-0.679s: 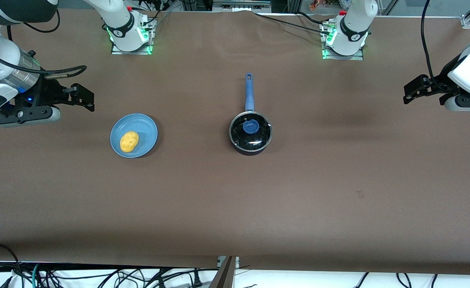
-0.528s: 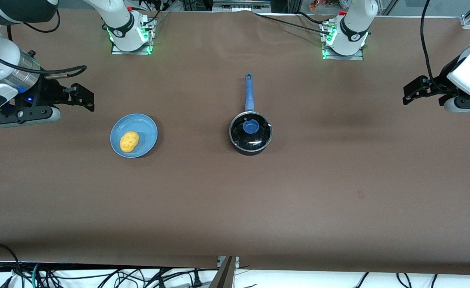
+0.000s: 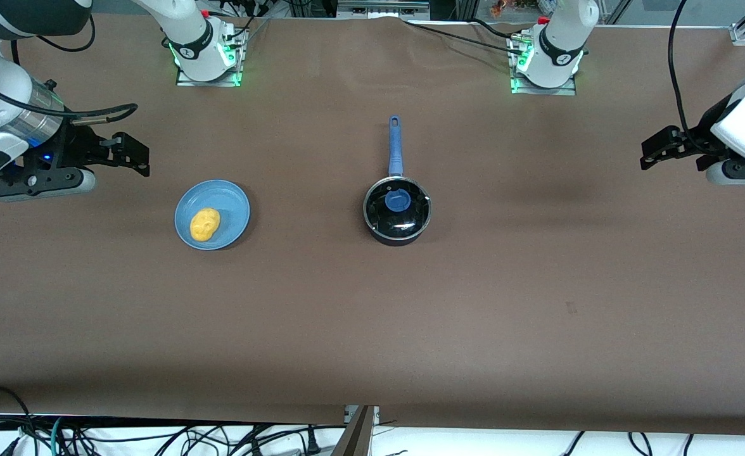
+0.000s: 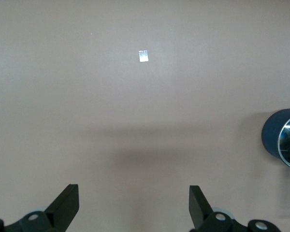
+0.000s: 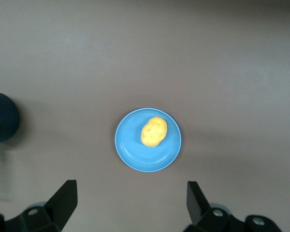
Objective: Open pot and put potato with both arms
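The left gripper [image 3: 654,147], fingers spread, moves a little at the left arm's edge; the right gripper [image 3: 133,154], spread too, waits. The small black pot [image 3: 397,212] stays mid-table, lidded; the yellow potato [image 3: 204,223] stays on its blue plate [image 3: 233,206]. Only 1 arm has begun

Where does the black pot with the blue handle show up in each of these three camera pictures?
Front view: the pot sits mid-table, lid on.
Left wrist view: part of its dark side, lid and blue handle shows at the picture's edge.
Right wrist view: a dark sliver at the edge.
Shared landmark: the brown table.
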### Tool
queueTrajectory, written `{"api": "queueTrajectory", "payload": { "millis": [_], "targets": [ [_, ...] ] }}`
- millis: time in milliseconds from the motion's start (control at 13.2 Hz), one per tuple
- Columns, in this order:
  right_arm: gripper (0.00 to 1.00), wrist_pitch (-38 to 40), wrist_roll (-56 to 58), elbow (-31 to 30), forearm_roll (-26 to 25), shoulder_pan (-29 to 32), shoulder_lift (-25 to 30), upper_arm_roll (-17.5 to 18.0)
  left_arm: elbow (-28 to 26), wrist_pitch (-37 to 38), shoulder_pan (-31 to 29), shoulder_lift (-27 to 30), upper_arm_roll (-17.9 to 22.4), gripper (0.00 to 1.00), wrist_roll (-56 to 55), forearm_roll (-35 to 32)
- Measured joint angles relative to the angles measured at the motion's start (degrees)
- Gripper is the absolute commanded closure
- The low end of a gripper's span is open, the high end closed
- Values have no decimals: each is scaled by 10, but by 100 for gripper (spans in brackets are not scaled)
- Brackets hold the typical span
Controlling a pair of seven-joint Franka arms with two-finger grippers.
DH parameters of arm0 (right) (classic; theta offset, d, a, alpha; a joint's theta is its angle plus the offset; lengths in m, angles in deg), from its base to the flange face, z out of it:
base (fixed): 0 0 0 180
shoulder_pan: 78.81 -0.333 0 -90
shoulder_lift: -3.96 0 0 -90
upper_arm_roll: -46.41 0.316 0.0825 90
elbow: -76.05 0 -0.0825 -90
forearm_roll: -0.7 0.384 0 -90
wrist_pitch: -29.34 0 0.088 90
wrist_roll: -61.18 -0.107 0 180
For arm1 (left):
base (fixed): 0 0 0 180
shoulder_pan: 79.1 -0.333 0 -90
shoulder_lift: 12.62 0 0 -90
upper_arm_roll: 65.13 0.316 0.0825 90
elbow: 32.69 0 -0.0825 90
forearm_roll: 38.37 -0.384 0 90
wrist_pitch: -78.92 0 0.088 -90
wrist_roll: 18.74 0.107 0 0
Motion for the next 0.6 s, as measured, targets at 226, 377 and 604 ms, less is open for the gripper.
{"api": "queueTrajectory", "payload": {
  "millis": [226,377,604],
  "targets": [
    [0,0,0,0,0,0,0,0,0,1,2,-10,-4,0,0,0],
    [0,0,0,0,0,0,0,0,2,1,0,-14,-3,0,-2,0],
    [0,0,0,0,0,0,0,0,6,0,6,-21,-8,0,-2,5]
  ]
}}
